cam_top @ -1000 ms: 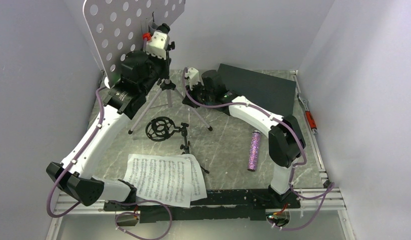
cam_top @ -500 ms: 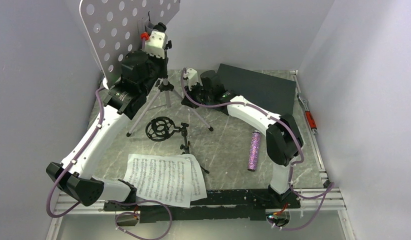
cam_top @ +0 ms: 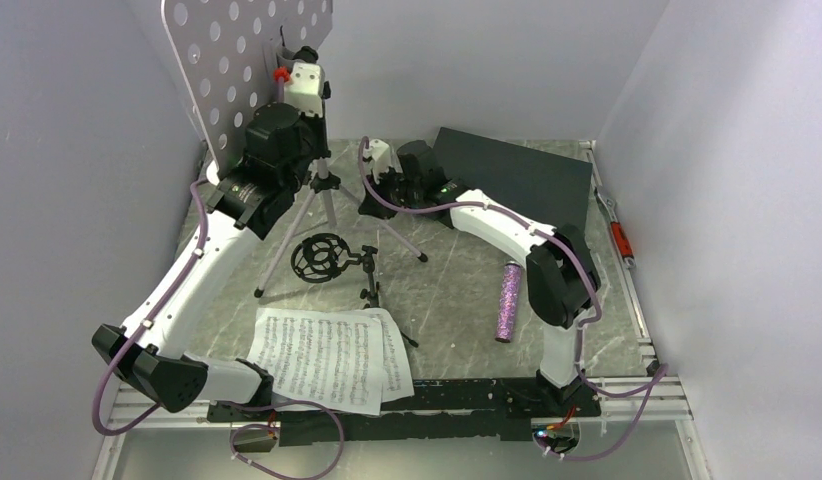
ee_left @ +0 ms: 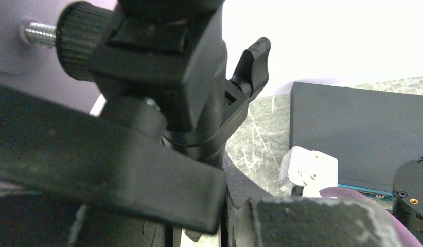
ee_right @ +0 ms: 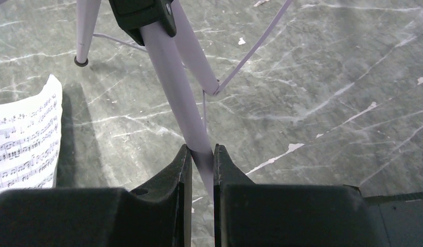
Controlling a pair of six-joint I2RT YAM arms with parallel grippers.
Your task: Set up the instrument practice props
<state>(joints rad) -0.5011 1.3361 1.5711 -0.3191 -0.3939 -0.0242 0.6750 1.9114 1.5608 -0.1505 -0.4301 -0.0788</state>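
Top view high behind, looking down on whole table (cam_top: 457, 275), both wrist views very close on music stand (ee_right: 174, 87), all sharing the table

Flat dark grey box (cam_top: 527, 175) lying at the far right of a grey-green, marble-patterned tabletop (cam_top: 457, 285). Small red-and-grey tool (cam_top: 620, 240) resting by the metal rail (cam_top: 642, 330) along the right edge. Plain pale lilac walls (cam_top: 507, 60) left, far and right.

- left arm (cam_top: 177, 292): white curved shells, bulky black joint housings.
- right arm (cam_top: 497, 222): same white shells, black joints.
- lilac cables (cam_top: 200, 222) run along both arms, looping below the black base rail (cam_top: 457, 398).
- fingers (ee_right: 168, 188): matte black, blocky, flat inner faces.
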